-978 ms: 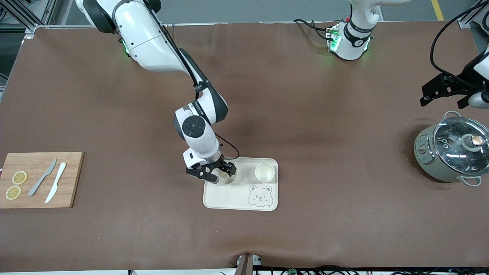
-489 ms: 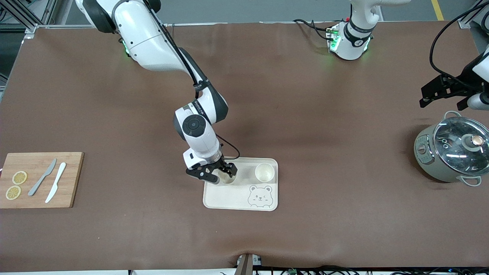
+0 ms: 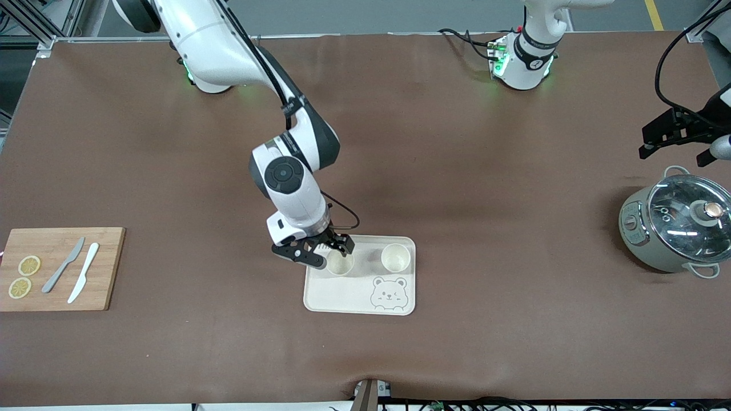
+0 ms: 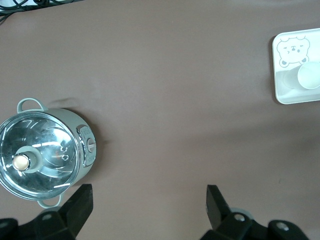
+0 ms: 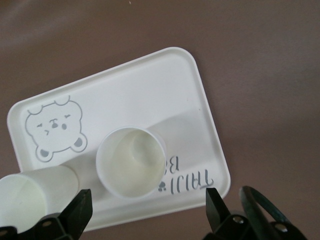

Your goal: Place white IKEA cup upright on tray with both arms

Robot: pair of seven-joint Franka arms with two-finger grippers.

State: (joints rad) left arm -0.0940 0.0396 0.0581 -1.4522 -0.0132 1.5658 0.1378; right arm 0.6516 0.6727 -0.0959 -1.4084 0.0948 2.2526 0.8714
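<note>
1. Tray lies on the counter, bear drawing on the part nearest the front camera.
2. Two white cups stand upright on the tray's farther part: cup one toward the right arm's end, cup two beside it.
3. Right claw hangs just over cup one, jaws spread, gripping nothing.
4. Pot sits at the left arm's end.
5. Left claw hovers above the counter by the pot, jaws spread, empty.
</note>
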